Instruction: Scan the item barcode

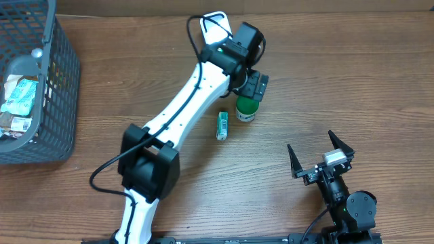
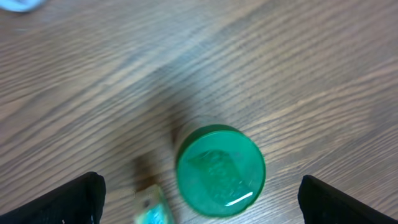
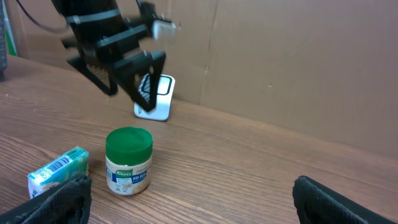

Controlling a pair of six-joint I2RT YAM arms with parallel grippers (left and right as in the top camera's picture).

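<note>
1. A dark grey wire-mesh basket (image 1: 64, 102) stands at the left edge of the table, partly cut off by the frame.
2. Several packets (image 1: 19, 95) lie inside it, one pale green and white; their labels are too small to read.
3. The table (image 1: 352, 88) is brown, wood-grained.
4. A brown cardboard wall (image 3: 298, 62) stands behind the table.
</note>
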